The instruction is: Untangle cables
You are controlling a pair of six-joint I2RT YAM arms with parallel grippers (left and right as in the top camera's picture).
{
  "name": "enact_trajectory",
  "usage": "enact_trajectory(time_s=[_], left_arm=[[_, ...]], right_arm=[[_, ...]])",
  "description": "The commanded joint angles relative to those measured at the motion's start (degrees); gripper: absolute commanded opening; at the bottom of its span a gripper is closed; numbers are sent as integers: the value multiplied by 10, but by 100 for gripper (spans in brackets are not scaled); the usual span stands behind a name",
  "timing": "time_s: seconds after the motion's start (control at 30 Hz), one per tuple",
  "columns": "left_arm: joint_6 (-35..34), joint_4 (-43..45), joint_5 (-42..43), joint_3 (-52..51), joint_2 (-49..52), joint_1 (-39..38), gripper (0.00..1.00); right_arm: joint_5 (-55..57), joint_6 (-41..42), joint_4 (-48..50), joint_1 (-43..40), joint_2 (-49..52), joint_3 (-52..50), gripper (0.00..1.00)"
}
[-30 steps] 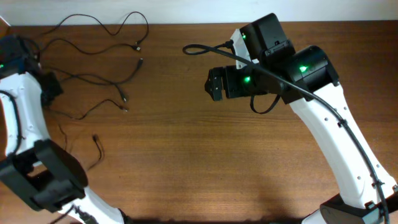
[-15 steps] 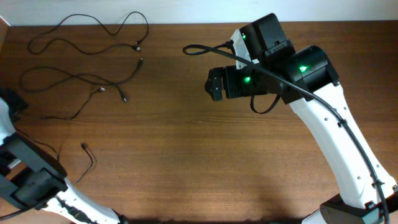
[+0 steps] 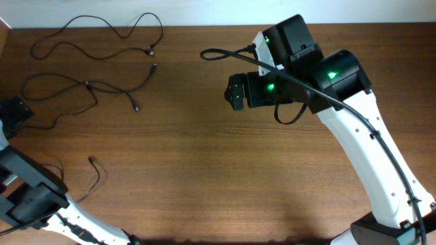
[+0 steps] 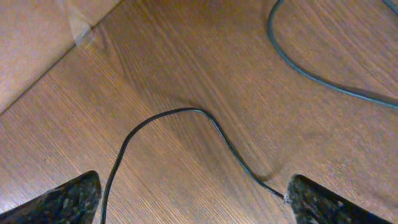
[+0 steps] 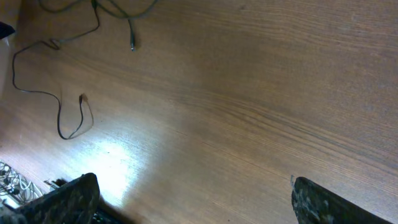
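One cable (image 4: 186,110) beneath left hand (image 4: 193,180)

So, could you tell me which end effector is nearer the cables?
Left. The left end effector hovers over one of the cables; the right end effector sits mid-table, far to their right.

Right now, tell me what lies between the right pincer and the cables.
Only bare table lies between the right pincer and the cables, as the overhead view shows.
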Motion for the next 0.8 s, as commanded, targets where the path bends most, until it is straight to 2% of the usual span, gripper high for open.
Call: enact_trajectory(time_s=[0.0, 0.03, 0.1, 0.17, 0.33, 0.37, 0.47, 0.57, 0.63, 0.77], left_arm=[[16, 1, 81, 68, 1, -6, 89], [17, 3, 132, 84, 0, -9, 84], [17, 22, 231, 90, 1, -20, 84], [17, 23, 261, 89, 5, -35, 80], [31, 16, 259, 76, 31, -89, 66], [50, 9, 258, 76, 35, -100, 66], [142, -21, 241, 76, 47, -138, 75], [204, -49, 140, 76, 57, -174, 81], [226, -58, 97, 72, 61, -191, 81], [284, -57, 97, 38, 61, -206, 74]], right_arm=[[7, -3, 1, 3, -4, 0, 98], [7, -3, 1, 3, -4, 0, 98], [7, -3, 1, 3, -4, 0, 98], [7, -3, 1, 3, -4, 0, 99], [7, -3, 1, 3, -4, 0, 98], [7, -3, 1, 3, -4, 0, 98], [7, -3, 1, 3, -4, 0, 98], [7, -3, 1, 3, -4, 0, 98], [7, -3, 1, 3, -4, 0, 98], [7, -3, 1, 3, -4, 0, 98]])
